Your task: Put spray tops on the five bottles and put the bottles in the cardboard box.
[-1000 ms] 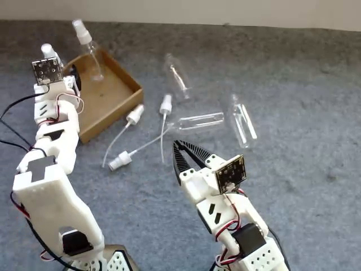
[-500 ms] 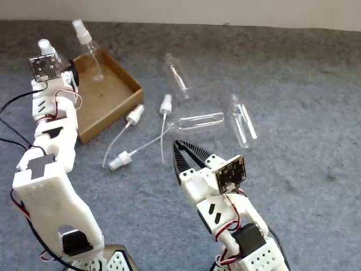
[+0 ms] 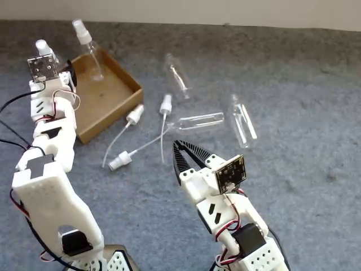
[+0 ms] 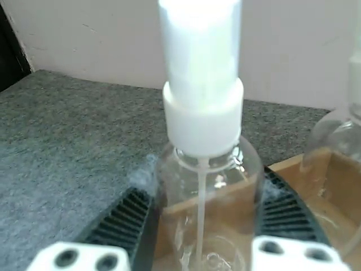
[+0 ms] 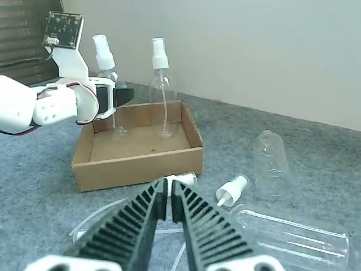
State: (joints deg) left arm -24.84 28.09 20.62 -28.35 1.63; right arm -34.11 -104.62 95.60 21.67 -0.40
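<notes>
Now left end effector (image 4: 204, 228) pinches clear, white-topped bottle (image 4: 206, 169); right end effector (image 5: 168, 191) pressed together.

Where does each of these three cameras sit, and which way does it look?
High view: fixed above the table, looking down on the cardboard box, the loose bottles, the left arm and the right arm.
Left wrist view: on the left arm's wrist, looking along the left hand, shut on a capped bottle, box just beyond.
Right wrist view: on the right arm's wrist, looking past the shut right hand toward the box and left arm.
Shared: all three show the box.
</notes>
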